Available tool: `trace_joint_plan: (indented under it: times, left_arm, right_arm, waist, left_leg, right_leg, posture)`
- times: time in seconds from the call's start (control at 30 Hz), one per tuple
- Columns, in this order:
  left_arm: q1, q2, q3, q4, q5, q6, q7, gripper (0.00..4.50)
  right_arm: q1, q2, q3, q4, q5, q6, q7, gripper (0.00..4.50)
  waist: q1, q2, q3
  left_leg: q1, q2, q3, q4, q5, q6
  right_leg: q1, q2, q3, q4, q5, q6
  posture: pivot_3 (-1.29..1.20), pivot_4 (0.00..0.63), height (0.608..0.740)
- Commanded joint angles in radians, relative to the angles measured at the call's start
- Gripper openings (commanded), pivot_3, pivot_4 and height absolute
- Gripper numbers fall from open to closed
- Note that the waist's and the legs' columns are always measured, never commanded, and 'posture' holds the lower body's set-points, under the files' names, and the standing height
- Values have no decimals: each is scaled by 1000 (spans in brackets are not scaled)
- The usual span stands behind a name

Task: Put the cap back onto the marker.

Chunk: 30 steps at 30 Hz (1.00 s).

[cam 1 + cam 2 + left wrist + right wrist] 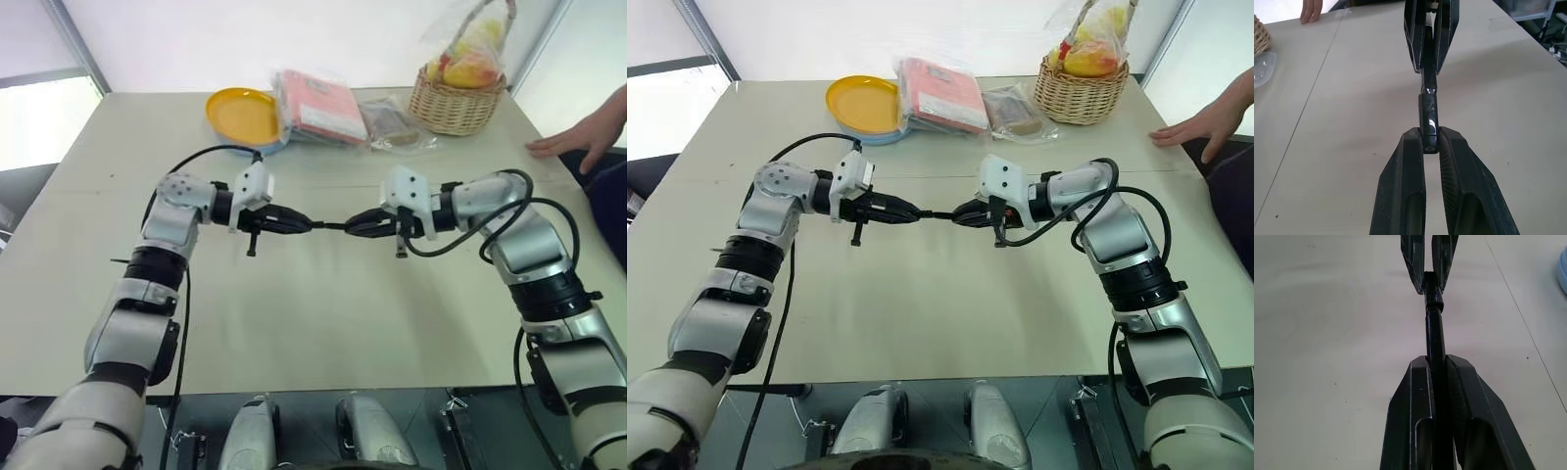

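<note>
Above the middle of the table my two grippers point at each other, tip to tip. My left gripper is shut on the cap, a short black cylinder pinched between its fingertips. My right gripper is shut on the marker, a thin dark stick that runs out from between its fingers toward the left gripper. The marker's front end meets the open end of the cap, and the two lie in one line. How far the tip sits inside the cap is hidden.
At the table's far side lie a yellow plate, a stack of wrapped packets, a clear bag and a wicker basket holding fruit. A person's hand rests on the far right edge.
</note>
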Motion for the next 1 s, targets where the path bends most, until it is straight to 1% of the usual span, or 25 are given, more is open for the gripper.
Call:
trace_joint_plan:
  times: [0.03,0.17,0.4,0.53,0.7,0.87,0.97,1.0]
  left_arm:
    - [-39,-19,-19,3,17,-26,-3,89]
    - [-66,-41,-34,33,30,-8,-23,89]
    - [-105,-90,-34,66,28,16,-42,89]
    - [-120,-119,-24,84,34,3,-22,89]
    - [-115,-110,-17,98,51,-21,-25,89]
    - [-126,-86,2,172,95,-121,36,89]
    - [-131,-82,11,199,95,-145,43,1329]
    - [-131,-82,13,201,93,-147,41,1806]
  right_arm:
    - [-26,13,-4,-36,14,-8,2,0]
    - [-51,37,6,-12,-2,-18,-5,0]
    - [-91,72,33,51,-74,-88,-34,0]
    - [-98,91,30,59,-91,-101,-45,0]
    - [-85,77,17,48,-92,-91,-31,0]
    - [-53,33,2,59,-88,-83,-13,0]
    - [-39,16,-5,70,-88,-85,-16,0]
    - [-34,11,-6,71,-88,-86,-16,0]
  waist:
    - [0,0,0]
    - [-1,0,0]
    - [-2,0,0]
    - [-1,0,0]
    - [-1,0,0]
    - [0,0,0]
    - [1,0,0]
    - [1,0,0]
  left_leg:
    - [0,0,0,0,0,0]
    - [0,0,0,0,0,0]
    - [0,0,0,1,0,0]
    - [0,0,0,1,0,0]
    - [0,0,0,2,0,0]
    - [0,0,0,3,0,0]
    - [0,0,0,4,0,0]
    - [-1,0,0,5,0,0]
  right_leg:
    - [0,0,0,0,0,0]
    - [0,0,0,0,0,0]
    - [0,0,0,1,0,0]
    - [0,0,0,1,0,0]
    - [0,0,0,1,0,0]
    - [0,0,0,2,0,0]
    - [0,0,0,2,0,0]
    - [1,0,0,2,0,0]
  posture:
    - [0,150,740]
    - [0,150,740]
    - [0,150,740]
    - [0,150,740]
    - [0,150,740]
    - [0,150,740]
    - [0,150,740]
    - [0,150,740]
